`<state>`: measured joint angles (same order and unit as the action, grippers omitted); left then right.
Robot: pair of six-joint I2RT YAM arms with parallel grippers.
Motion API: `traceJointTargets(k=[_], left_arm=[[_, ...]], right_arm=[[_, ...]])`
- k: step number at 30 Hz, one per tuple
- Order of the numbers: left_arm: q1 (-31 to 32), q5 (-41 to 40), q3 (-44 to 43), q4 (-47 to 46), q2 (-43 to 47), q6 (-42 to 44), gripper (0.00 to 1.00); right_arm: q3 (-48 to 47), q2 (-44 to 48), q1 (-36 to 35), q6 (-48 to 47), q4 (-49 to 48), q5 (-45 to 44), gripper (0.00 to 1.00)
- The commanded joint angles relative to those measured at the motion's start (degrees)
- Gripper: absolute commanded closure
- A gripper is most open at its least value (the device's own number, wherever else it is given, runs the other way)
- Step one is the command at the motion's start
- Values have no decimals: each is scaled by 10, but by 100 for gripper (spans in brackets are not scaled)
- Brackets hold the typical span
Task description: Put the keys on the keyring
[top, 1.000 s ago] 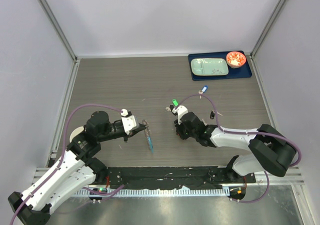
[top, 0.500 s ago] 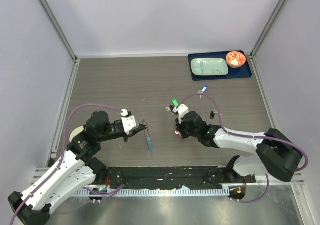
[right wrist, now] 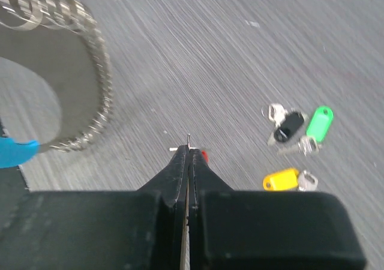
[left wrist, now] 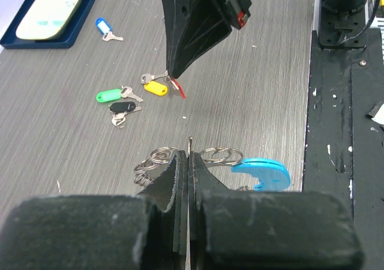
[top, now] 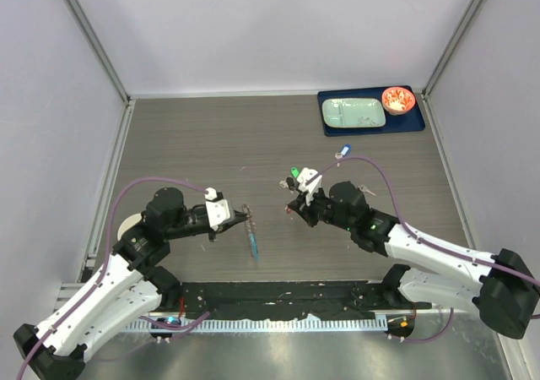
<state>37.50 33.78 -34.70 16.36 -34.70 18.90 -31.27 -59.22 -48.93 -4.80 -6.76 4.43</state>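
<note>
Now my right gripper pinches a red key above the table, my left gripper clamps the keyring nearby, and next, I judge, that key needs threading onto it.

From the right wrist, the keyring is blurred and cut off by the top and left edges. Only a sliver of a red key tag shows behind the right gripper. In its own view, the left gripper hides the keyring's middle.
</note>
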Motion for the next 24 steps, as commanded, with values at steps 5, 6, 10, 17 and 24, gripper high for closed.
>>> traceJointTargets(k=[5,6,10,17,24], left_arm=[[2,24,-36,7,-14,63,100],[2,27,-57,15,-23,78,100],[1,29,-113,59,-72,108,100],[2,24,-160,96,-136,142,100],[2,55,-109,57,-122,125,100]], right_arm=[[-9,38,-9,-32,-106,135,99],[-11,36,-10,-33,-114,142,99],[-25,15,-10,-43,-159,182,99],[-34,-14,-11,-40,-195,201,99],[-4,-3,-11,5,-226,213,99]])
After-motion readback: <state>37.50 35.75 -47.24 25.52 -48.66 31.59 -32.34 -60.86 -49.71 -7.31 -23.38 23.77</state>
